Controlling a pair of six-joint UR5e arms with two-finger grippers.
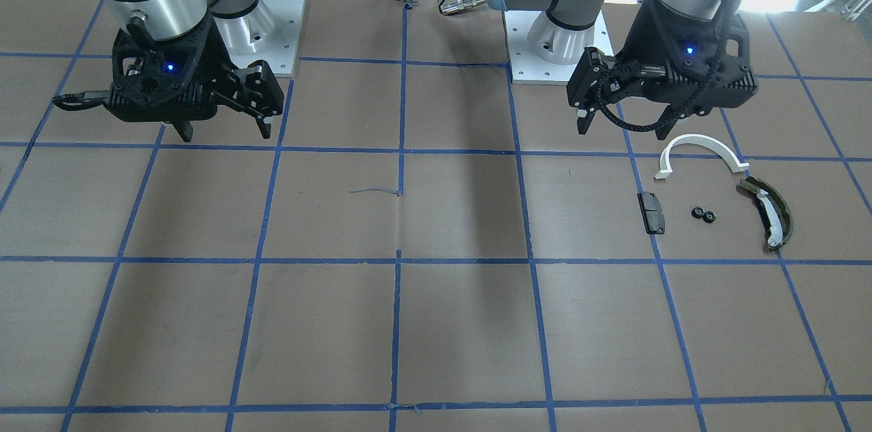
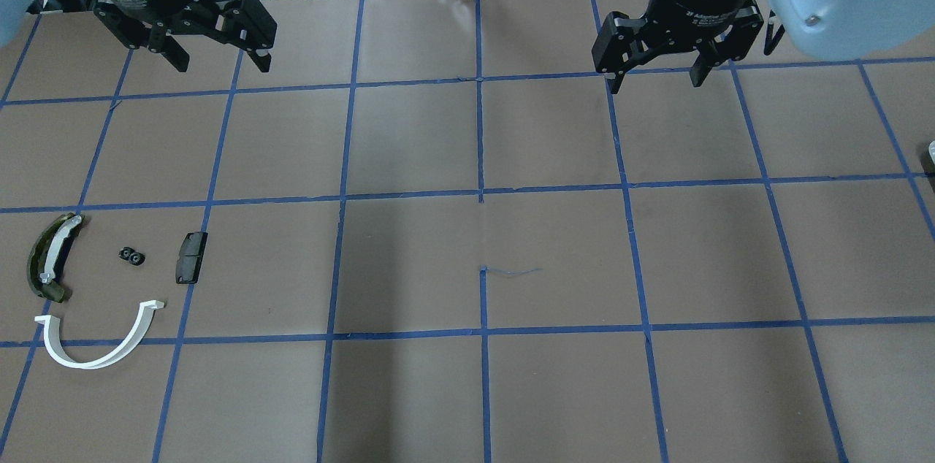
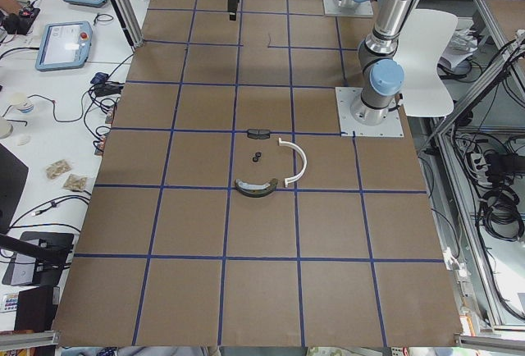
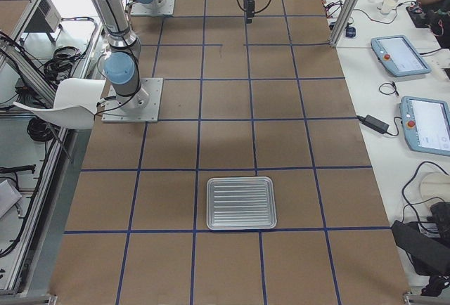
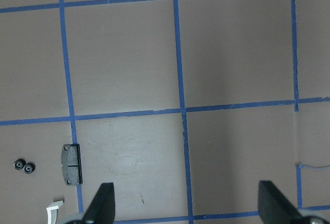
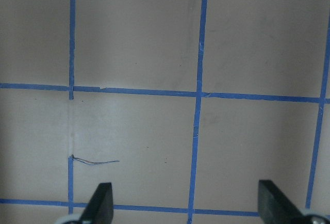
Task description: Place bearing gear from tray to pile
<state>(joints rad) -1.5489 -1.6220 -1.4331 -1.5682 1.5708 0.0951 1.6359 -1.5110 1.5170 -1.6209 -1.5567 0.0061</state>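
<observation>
Two small black bearing gears lie side by side on the table in the pile at my left. They also show in the front view and the left wrist view. Around them lie a white half-ring arc, an olive-green curved piece with a white strip and a dark flat block. The silver ribbed tray shows empty in the exterior right view. My left gripper is open and empty, high above the table, far from the pile. My right gripper is open and empty too.
The brown table top carries a grid of blue tape. A short loose thread lies near its middle. Cables and tablets sit on the white bench beyond the far edge. The arm bases stand at the robot's side.
</observation>
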